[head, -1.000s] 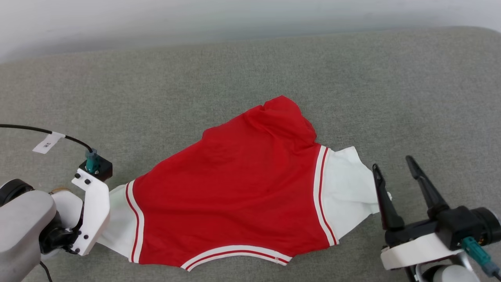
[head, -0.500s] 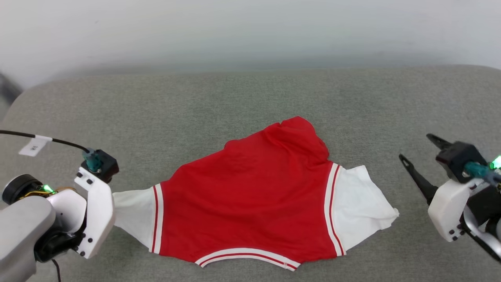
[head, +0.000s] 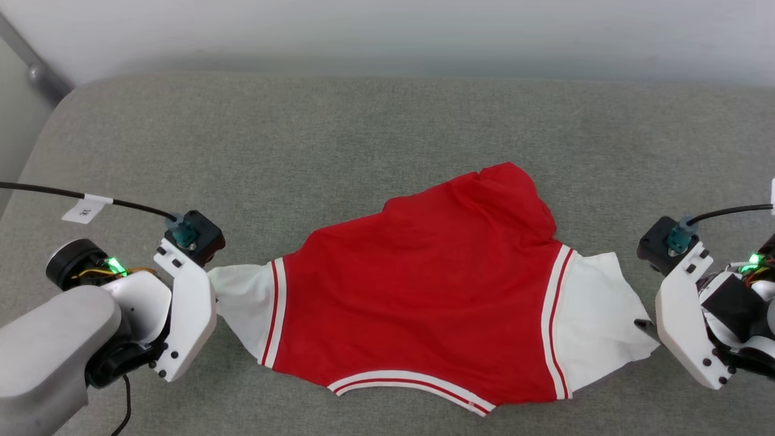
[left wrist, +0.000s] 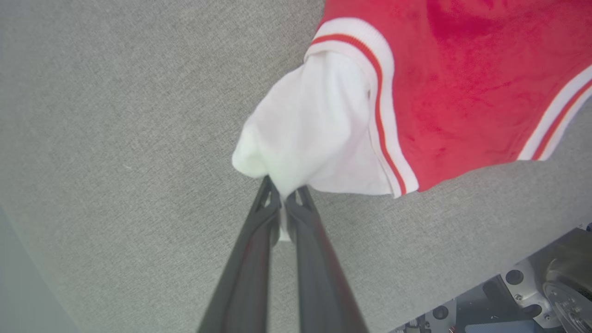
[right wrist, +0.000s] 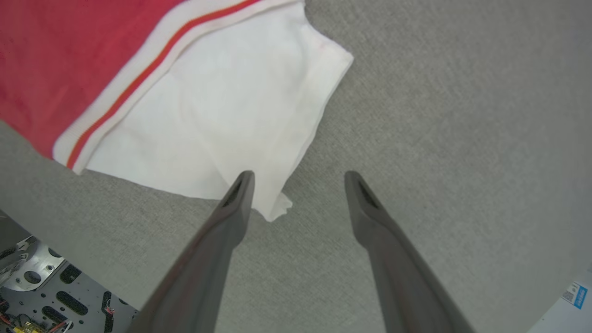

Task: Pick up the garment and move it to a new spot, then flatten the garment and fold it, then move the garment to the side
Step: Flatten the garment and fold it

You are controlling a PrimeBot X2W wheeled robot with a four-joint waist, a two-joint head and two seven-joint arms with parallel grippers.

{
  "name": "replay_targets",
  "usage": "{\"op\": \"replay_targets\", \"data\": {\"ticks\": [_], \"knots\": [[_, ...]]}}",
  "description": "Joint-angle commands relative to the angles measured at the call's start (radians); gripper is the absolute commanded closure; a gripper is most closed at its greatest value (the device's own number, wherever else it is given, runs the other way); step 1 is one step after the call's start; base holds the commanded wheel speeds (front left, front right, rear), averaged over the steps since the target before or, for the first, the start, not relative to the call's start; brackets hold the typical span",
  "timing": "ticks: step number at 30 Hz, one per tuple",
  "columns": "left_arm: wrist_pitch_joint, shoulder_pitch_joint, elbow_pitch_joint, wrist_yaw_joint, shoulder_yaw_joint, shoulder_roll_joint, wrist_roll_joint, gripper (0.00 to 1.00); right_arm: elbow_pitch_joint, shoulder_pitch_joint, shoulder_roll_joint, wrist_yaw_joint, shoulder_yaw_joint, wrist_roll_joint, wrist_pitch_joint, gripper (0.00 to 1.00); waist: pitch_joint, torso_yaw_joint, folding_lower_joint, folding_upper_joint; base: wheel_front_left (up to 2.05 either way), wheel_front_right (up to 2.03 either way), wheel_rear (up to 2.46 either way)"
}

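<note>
The garment (head: 424, 290) lies spread on a grey cushion, plain red side up, with its striped neckline toward me. My left gripper (left wrist: 283, 192) is shut on the bunched end of the left white sleeve (left wrist: 314, 129), which is drawn to a point at the fingertips. In the head view that arm's white wrist (head: 181, 315) covers the fingers at the sleeve's (head: 242, 303) end. My right gripper (right wrist: 298, 178) is open and points down at the right white sleeve (right wrist: 222, 115). One finger is over the sleeve's corner, the other over bare cushion.
The grey fabric cushion (head: 303, 151) stretches well beyond the garment on all sides. A white wall (head: 363, 30) runs behind it, and a metal bar (head: 36, 79) stands at the back left corner. The robot's base (right wrist: 27, 286) shows below the cushion's near edge.
The head camera has shifted. My right gripper turned from fingers-up beside the right sleeve to pointing down over its corner. The left gripper's fingers stay hidden under its wrist at the left sleeve.
</note>
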Motion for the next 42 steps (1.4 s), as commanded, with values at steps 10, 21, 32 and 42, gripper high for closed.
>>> {"op": "replay_targets", "data": {"ticks": [10, 21, 32, 42], "knots": [[-0.036, -0.040, 0.017, -0.020, 0.006, -0.037, 0.021, 1.00, 0.138, 0.007, 0.057, 0.000, 0.190, 0.073, -0.016, 0.00, 0.069, 0.056, -0.0001, 0.0000, 0.00, 0.00, 0.00], [-0.154, 0.010, 0.040, -0.026, 0.023, -0.027, 0.012, 1.00, 0.182, -0.022, 0.068, -0.001, 0.185, 0.102, -0.253, 1.00, -0.024, 0.017, -0.0001, 0.0000, 0.00, 0.00, 0.00], [-0.245, 0.003, -0.100, 0.002, 0.089, 0.031, -0.017, 1.00, 0.043, -0.008, -0.045, -0.001, 0.088, 0.081, -0.420, 1.00, -0.159, -0.014, -0.0001, 0.0000, 0.00, 0.00, 0.00], [-0.282, -0.176, -0.128, 0.009, 0.191, -0.010, 0.016, 1.00, -0.047, -0.142, -0.042, -0.001, -0.134, 0.030, -0.407, 1.00, -0.145, -0.050, -0.0001, 0.0000, 0.00, 0.00, 0.00]]}}
